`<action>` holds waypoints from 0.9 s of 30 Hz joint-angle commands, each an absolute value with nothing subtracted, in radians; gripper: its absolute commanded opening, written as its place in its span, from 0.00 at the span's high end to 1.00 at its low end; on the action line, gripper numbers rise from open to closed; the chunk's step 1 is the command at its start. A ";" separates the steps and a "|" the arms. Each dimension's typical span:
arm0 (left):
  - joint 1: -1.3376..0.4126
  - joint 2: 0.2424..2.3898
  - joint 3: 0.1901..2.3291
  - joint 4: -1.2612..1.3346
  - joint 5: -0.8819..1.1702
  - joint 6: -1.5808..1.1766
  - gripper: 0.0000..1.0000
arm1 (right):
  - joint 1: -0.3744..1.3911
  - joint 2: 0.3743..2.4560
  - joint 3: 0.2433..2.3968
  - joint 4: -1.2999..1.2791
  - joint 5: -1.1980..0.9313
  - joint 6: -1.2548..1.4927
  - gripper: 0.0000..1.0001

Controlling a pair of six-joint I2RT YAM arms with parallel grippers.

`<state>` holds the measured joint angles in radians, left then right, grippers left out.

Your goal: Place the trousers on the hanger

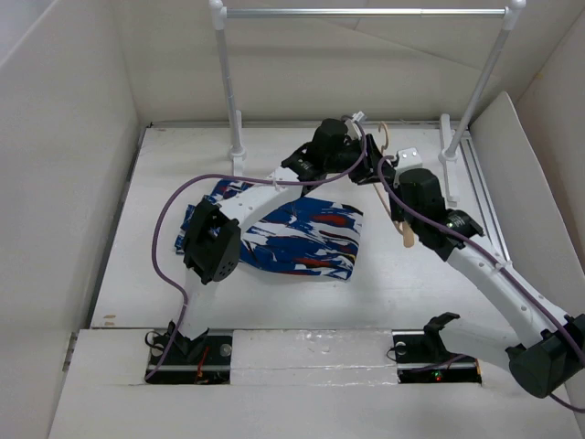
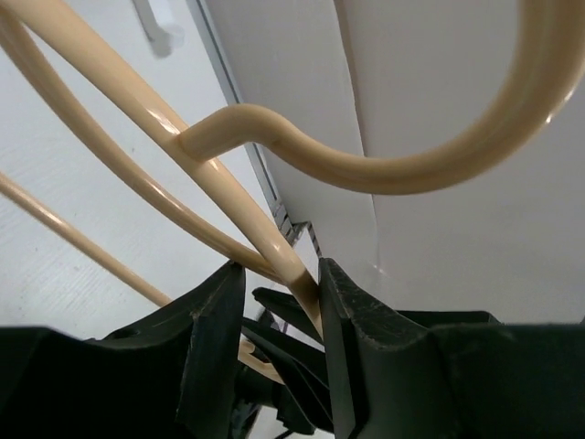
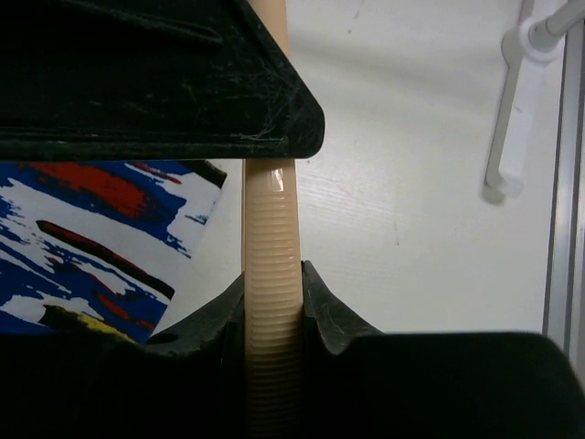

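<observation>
The hanger (image 1: 404, 230) sits over the right rear part of the surface (image 1: 393, 293), well below the grey rail (image 1: 366, 13), between my 2 arms. From above I make out only its hook, a stretch of thin rod between the wrists and 1 tan tip below the right wrist. The other parts are hidden behind the 2 black wrists and a purple cable (image 1: 164, 229).

Right end effector (image 3: 272, 293): the fingers are pressed onto the hanger's ridged tan bar, pinching it with no gap on either side. Above the fingers the bar disappears behind a black body that covers the upper left of that view.

Left end effector (image 2: 281, 274): the 2 fingers straddle a thin rod of the hanger just below the hook. The rod lies against 1 finger and a gap shows beside the other, so I record these jaws as spread round the rod, not pinching it. Deeper between the fingers it is too dark to judge contact. The hook's curve is cut off by the frame edge.

The trousers (image 1: 306, 233) lie bunched on the middle of the surface, left of the hanger. The left arm's white link crosses their upper left part and its elbow covers their left edge, so I cannot trace the full outline or tell waistband from leg. In the right wrist view a corner of the fabric shows beside the bar, cut off at the frame edge; I cannot tell whether they touch
</observation>
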<state>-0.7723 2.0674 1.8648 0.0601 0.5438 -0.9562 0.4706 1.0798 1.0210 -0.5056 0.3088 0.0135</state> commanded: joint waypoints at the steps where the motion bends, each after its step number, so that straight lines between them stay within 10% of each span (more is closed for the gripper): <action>1: -0.781 2.045 1.824 0.193 0.551 -0.991 0.69 | 0.598 1.068 0.988 -0.557 0.376 0.120 1.00; 12: -0.822 2.006 1.657 0.330 0.604 -1.091 0.85 | 0.831 1.233 0.974 -0.710 0.658 0.399 1.00; 13: -0.822 1.996 1.632 0.331 0.606 -1.091 0.99 | 0.831 1.238 0.968 -0.704 0.640 0.413 0.96; 20: -0.796 1.847 1.435 0.399 0.586 -1.084 1.00 | 0.810 1.152 0.930 -0.638 0.474 0.428 0.27; 27: -0.773 1.763 1.212 0.505 0.614 -1.092 1.00 | 0.779 0.931 0.942 -0.683 0.282 0.394 0.14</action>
